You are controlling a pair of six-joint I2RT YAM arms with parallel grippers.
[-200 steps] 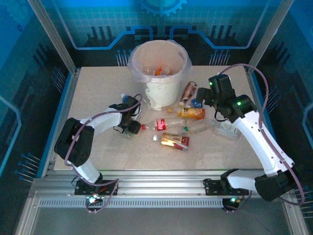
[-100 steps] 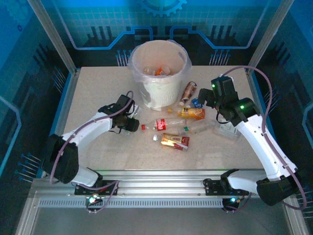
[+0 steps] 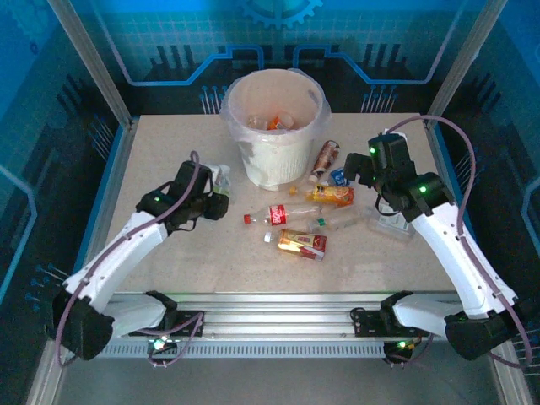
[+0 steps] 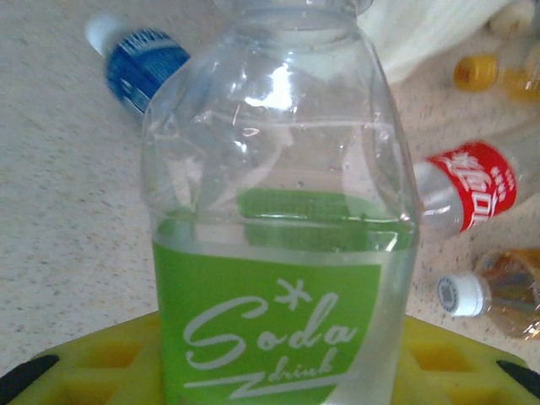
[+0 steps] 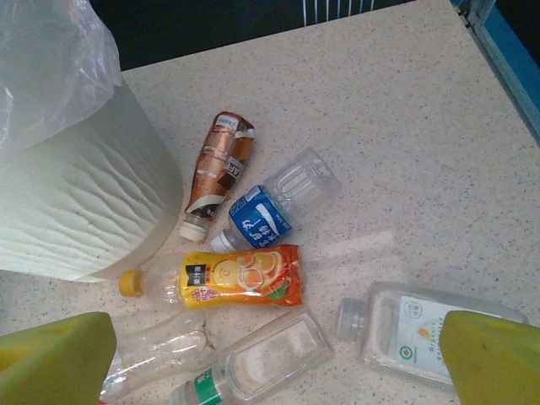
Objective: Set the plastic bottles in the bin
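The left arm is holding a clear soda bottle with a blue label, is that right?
Not quite. The clear soda bottle held in the left jaws has a green label, not a blue one; the left wrist view shows it.

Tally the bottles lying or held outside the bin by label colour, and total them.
Green-label bottle: 1
Blue-label bottles: 2
Red-label bottle: 1
Red-and-yellow-label bottle: 1
Orange-label bottle: 1
Brown-label bottle: 1
White-label bottle: 1
Clear bottle with green cap: 1
Total: 9
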